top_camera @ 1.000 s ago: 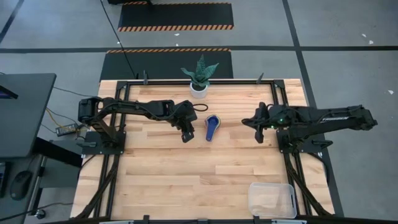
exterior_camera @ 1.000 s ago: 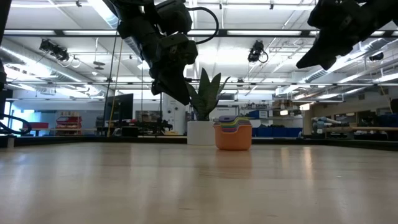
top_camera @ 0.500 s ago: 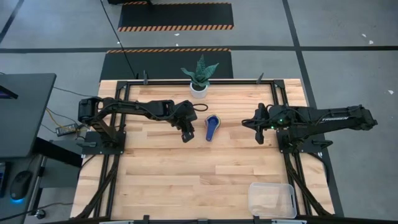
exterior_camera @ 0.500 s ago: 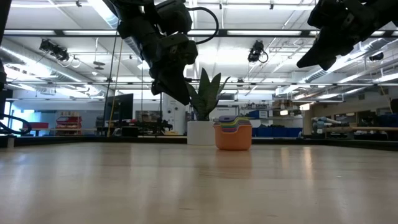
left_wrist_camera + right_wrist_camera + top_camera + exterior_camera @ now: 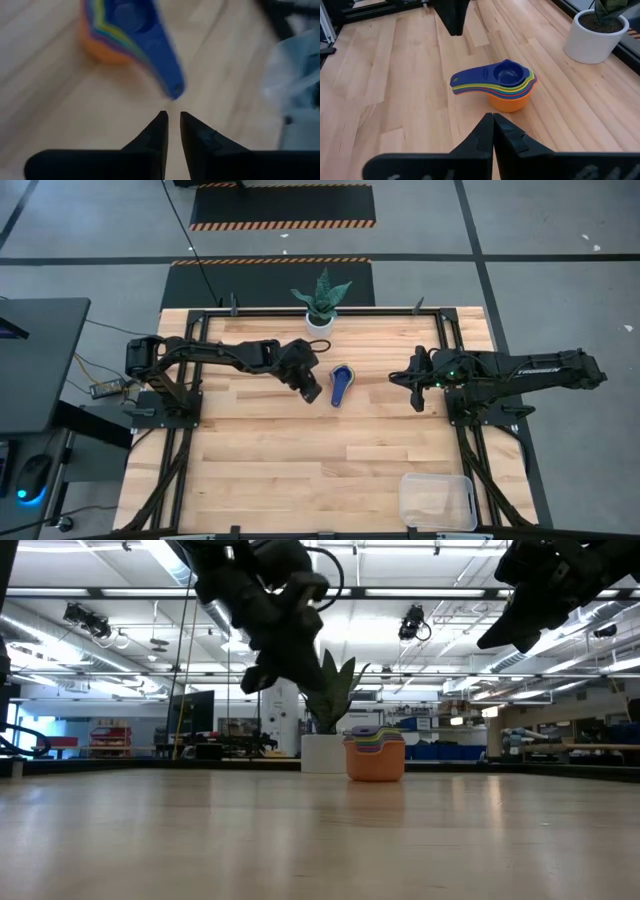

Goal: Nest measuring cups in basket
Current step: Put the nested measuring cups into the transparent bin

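Looking straight down first: the measuring cups (image 5: 341, 385) sit nested in one stack on the wooden bench (image 5: 300, 470), navy cup on top, handles pointing toward the near edge. The left gripper (image 5: 311, 392) hangs just beside the stack on its left, not touching it. The right gripper (image 5: 415, 397) is well apart on the stack's other side. The basket (image 5: 437, 500) stands at the bench's near right corner, far from the cups (nothing visible in it). A white plant pot (image 5: 320, 321) stands at the far edge, near the stack.

Low view: the stack (image 5: 375, 754) rests on the bench, orange cup at the bottom, with the pot (image 5: 322, 752) just behind and to one side. Both arms hang above the surface, clear of the wood. Beyond is a large hall with ceiling strip lights and shelving.

Left wrist view: the left fingers (image 5: 153, 136) are a narrow gap apart and hold nothing. The navy handle tip (image 5: 172, 85) lies just ahead of the fingertips, apart from them (picture smeared). The stack's orange base (image 5: 102, 47) lies farther ahead, and the clear basket (image 5: 295, 75) shows off to one side.

Right wrist view: the right fingers (image 5: 482, 132) are pressed together, empty. The stack (image 5: 506, 90) lies ahead of them on the light planks, handles fanned to one side, the pot (image 5: 596, 32) beyond, and the left arm's fingers (image 5: 454, 17) hang above the bench past the handles.
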Controlling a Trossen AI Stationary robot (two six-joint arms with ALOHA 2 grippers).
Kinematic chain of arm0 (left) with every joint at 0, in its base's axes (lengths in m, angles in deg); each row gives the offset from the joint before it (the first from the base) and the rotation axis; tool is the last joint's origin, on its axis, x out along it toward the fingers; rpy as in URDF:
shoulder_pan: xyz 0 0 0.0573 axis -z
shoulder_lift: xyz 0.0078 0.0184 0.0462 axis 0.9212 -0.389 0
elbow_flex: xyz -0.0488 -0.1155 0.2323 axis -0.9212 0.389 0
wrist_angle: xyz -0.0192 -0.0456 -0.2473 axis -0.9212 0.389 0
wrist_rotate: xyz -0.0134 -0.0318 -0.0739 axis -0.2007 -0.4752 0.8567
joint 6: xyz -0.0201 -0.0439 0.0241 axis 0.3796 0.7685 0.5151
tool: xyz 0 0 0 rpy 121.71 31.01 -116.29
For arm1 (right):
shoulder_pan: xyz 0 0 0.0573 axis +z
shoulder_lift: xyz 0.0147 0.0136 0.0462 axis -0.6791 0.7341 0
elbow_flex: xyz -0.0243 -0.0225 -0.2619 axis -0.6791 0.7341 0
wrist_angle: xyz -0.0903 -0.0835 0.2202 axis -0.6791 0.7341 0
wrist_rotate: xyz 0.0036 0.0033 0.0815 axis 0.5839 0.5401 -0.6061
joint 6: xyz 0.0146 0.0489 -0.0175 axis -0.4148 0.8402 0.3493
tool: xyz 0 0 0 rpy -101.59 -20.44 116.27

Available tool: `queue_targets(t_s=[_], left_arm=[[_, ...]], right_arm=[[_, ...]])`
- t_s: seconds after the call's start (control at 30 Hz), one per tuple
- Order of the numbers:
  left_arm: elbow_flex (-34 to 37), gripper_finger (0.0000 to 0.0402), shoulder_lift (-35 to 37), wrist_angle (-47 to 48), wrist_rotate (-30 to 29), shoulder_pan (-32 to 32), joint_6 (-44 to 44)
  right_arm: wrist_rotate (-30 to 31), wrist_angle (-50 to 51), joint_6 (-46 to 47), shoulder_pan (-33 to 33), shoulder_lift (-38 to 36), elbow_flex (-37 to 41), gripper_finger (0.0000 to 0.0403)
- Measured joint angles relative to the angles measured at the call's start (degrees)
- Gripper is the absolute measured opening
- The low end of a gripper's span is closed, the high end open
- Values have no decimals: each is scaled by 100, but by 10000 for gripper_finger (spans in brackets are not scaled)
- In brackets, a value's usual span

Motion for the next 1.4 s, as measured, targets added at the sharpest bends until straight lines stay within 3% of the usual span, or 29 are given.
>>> queue_targets(t_s=[0.2,0.37,0.9,1.4], left_arm=[[-2,54,0,-308,27,33,774],[-2,54,0,-305,-413,107,1341],[0,54,-20,-128,-810,192,810],[-2,54,-890,-938,-500,186,942]], right_arm=[[0,2,0,0,0,0,12],[-1,2,0,0,0,-2,12],[-2,2,0,0,0,-4,12],[-2,-258,0,-2,2,-6,12]])
